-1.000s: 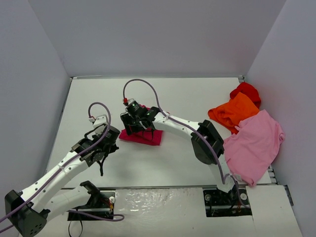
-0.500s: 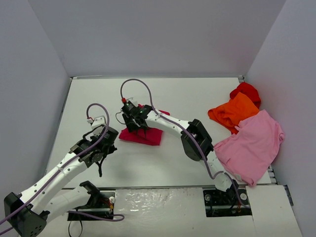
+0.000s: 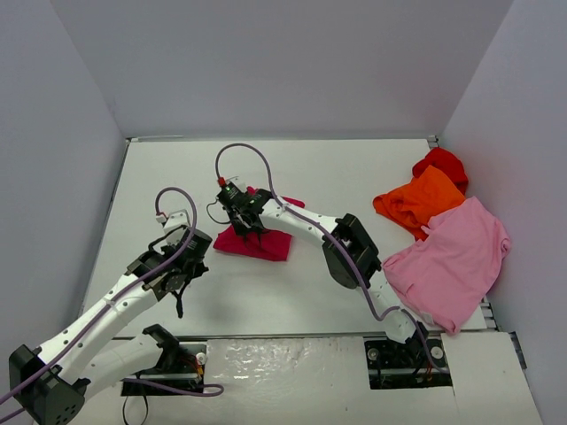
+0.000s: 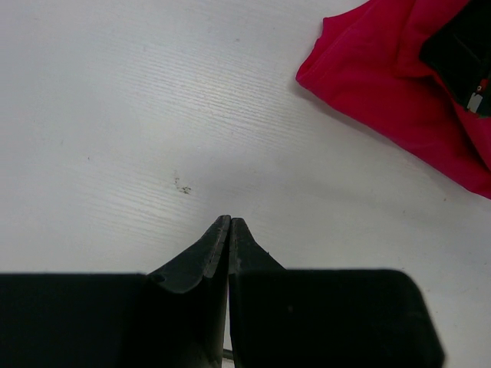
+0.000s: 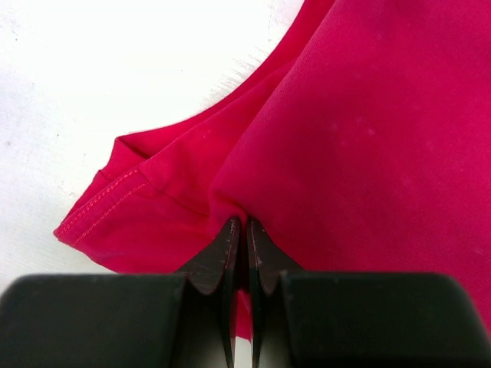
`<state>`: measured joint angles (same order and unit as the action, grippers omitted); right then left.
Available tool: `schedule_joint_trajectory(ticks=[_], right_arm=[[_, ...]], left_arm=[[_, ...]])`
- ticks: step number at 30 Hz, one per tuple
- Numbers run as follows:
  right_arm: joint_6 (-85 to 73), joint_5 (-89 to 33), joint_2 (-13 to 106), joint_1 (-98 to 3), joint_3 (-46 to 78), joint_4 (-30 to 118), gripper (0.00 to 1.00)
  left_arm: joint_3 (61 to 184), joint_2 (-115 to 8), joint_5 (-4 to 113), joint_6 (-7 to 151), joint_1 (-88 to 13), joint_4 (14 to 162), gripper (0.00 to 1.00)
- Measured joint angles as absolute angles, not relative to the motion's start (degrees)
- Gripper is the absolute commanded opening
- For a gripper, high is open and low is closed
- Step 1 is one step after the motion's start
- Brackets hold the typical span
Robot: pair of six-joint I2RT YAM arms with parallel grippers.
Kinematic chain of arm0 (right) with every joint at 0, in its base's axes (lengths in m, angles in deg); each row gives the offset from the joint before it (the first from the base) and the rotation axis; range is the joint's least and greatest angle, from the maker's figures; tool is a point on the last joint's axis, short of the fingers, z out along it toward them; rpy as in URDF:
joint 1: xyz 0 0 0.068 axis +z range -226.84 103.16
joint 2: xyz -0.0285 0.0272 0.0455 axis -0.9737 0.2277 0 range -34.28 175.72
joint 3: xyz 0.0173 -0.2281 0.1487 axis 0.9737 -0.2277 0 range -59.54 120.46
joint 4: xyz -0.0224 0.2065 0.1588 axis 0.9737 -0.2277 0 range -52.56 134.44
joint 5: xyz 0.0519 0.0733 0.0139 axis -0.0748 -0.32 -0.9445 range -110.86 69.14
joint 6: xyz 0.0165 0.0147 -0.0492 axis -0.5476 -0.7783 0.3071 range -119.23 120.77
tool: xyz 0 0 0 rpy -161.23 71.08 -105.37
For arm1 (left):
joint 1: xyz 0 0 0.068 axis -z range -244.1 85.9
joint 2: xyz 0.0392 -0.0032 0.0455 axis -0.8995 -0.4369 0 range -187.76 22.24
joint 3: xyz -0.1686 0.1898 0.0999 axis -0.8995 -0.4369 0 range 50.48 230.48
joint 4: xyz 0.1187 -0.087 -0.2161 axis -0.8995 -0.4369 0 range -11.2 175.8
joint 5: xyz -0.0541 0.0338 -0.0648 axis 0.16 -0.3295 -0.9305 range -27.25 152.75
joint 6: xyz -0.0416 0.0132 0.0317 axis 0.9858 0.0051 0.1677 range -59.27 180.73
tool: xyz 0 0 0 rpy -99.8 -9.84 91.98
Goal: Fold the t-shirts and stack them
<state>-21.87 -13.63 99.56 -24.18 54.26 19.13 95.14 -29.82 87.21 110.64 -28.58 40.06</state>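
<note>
A folded raspberry-red t-shirt lies left of the table's middle. My right gripper is shut on a fold of this raspberry-red t-shirt, and from above the right gripper sits over the shirt's far left part. My left gripper is shut with nothing in it, above bare table; the shirt's corner lies ahead to its right. In the top view the left gripper hangs to the near left of the shirt. Orange, bright red and pale pink t-shirts lie heaped at the right.
White walls close the table at the back and both sides. The pale pink shirt hangs over the table's near right edge. A purple cable loops above the right arm.
The right gripper has closed on a fold of the raspberry-red shirt; its arm shifted slightly left. The left arm has barely moved.
</note>
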Motion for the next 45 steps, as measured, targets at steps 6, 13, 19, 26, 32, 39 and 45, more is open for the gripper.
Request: schedule_joint_trajectory(ticks=[6, 13, 19, 26, 32, 39, 45], right_arm=[[-21.87, -14.97, 97.72, -24.18, 54.26, 18.85, 0.00], [-21.91, -17.99, 93.13, -23.85, 54.82, 18.84, 0.00], [-22.34, -20.59, 90.49, -22.79, 55.28, 18.99, 0.00], [-23.26, -24.99, 90.03, -20.78, 55.35, 21.50, 0.05], [-25.89, -34.15, 90.17, -20.08, 51.98, 30.11, 0.58], [-25.97, -33.29, 87.92, -20.16, 43.46, 36.13, 0.42], [-27.44, -30.52, 79.14, -25.34, 34.07, 37.87, 0.00]], left_arm=[[94.71, -29.82, 87.17, 110.64, -28.60, 40.13, 0.00], [94.66, -29.82, 86.78, 110.64, -28.61, 40.56, 0.00], [93.81, -29.84, 86.52, 110.64, -29.26, 41.27, 0.00], [93.67, -29.83, 86.04, 110.64, -29.35, 42.18, 0.00], [93.25, -29.78, 85.67, 110.64, -29.35, 42.68, 0.00], [93.07, -29.11, 85.66, 110.61, -29.76, 42.73, 0.00], [93.07, -29.83, 84.14, 110.09, -30.13, 45.00, 0.00]])
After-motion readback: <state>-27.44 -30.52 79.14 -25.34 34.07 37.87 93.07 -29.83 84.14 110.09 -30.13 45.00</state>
